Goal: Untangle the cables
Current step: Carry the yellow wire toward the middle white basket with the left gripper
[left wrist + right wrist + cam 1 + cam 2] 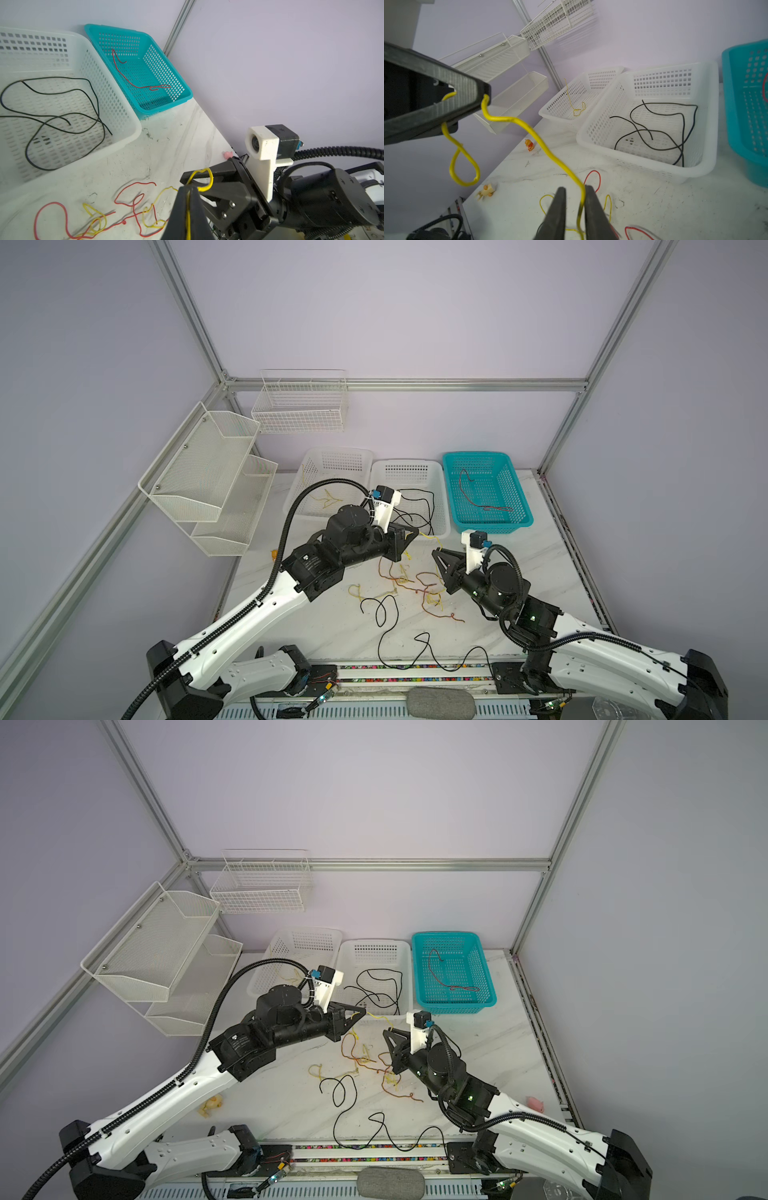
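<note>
One red cable (126, 78) in teal basket (116, 29)

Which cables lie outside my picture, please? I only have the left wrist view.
Observer: A second white basket, left of yours, holds a yellow cable.
Operator: Thank you. Anything nearer the robot?
Observer: A long black cable lies loose on the table, on the robot's side of the tangle.
Operator: And beneath my left fingers?
Observer: The held cable dangles its short end there in a loop.
</note>
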Controlling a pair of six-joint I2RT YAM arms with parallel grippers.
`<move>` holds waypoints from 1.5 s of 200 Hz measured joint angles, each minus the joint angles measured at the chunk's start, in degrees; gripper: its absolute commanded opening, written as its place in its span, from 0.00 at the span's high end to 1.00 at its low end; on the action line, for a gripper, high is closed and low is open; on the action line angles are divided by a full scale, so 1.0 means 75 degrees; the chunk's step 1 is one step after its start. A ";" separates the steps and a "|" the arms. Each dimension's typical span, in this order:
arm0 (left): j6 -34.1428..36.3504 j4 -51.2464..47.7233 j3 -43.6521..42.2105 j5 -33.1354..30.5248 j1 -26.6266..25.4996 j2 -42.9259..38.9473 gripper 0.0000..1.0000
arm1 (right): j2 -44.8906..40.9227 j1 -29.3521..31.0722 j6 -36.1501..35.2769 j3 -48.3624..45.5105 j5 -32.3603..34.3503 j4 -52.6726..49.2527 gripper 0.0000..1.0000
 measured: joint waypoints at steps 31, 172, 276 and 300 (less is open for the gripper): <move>0.0490 -0.0434 0.1201 -0.0143 0.0233 0.0530 1.00 | -0.0055 0.0009 0.0114 0.0038 0.0064 -0.0038 0.33; 0.0973 -0.2063 0.3229 0.0323 0.0694 0.0705 1.00 | 0.0603 -0.0405 -0.0076 0.0015 0.0332 0.0694 0.24; 0.0612 -0.2369 0.4132 0.0749 0.0685 0.0291 1.00 | 0.2626 -0.0938 -0.0545 0.0058 -0.0256 0.2801 0.22; 0.0554 -0.2436 0.4176 0.0813 0.0676 0.0294 1.00 | 0.2900 -0.0938 -0.0650 0.0128 -0.0329 0.3311 0.22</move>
